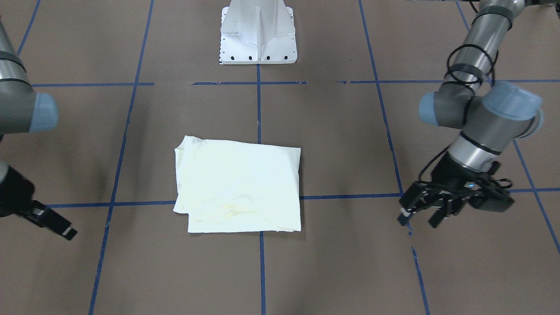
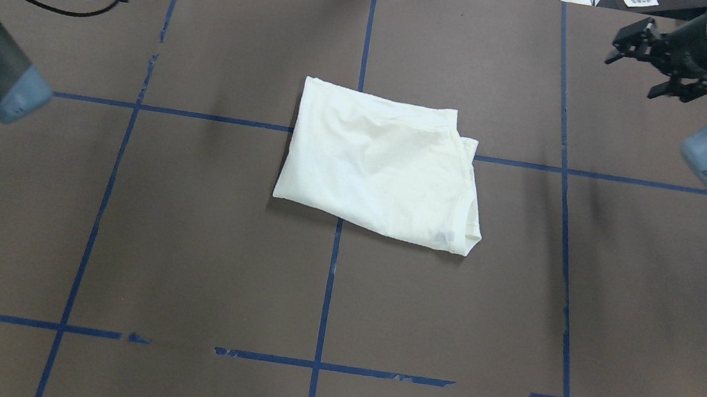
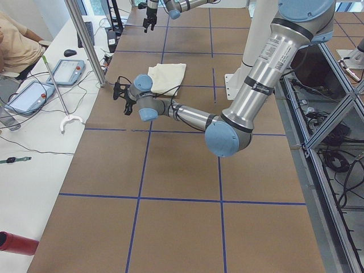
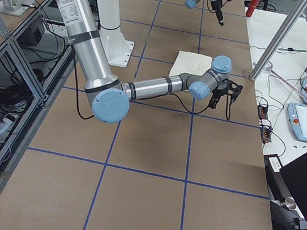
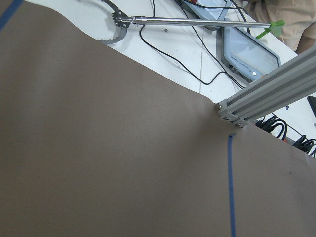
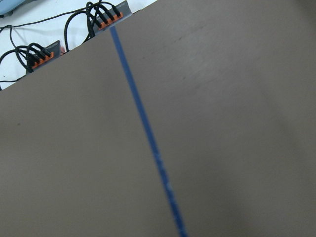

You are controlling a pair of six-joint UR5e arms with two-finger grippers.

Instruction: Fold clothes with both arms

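The table (image 2: pixel 180 235) is being covered by a matte brown sheet, which is being divided into squares by blue tape lines (image 2: pixel 330 279). The left arm (image 1: pixel 477 122) and the right arm (image 1: pixel 17 105), smooth silver-grey tubes with pale blue caps, are being held well apart from the T-shirt (image 2: pixel 385 175), one on each side of it. The white metal pedestal (image 1: pixel 258 35) is being seen on the robot's side of the T-shirt.

The T-shirt is being shown lying flat at the table's middle, folded into a rough rectangle with a plain cream side up, soft creases across it and a ribbed edge on its right side. A crossing of the tape lines is being covered by it.

The left gripper (image 1: pixel 418 222) is being held with its fingers spread and empty, beyond the T-shirt's far left corner. The right gripper (image 2: pixel 630 75) is likewise being held parted, gripping nothing, beyond the far right corner.

In the side views a white bench past the T-shirt is being shown, with a pendant (image 3: pixel 67 71), a person (image 3: pixel 17 40) and a red cylinder (image 3: pixel 17 243). In the wrist views brown sheet, tape, a metal grabber (image 5: pixel 197 20) and cable plugs (image 6: pixel 106 19) are being shown.
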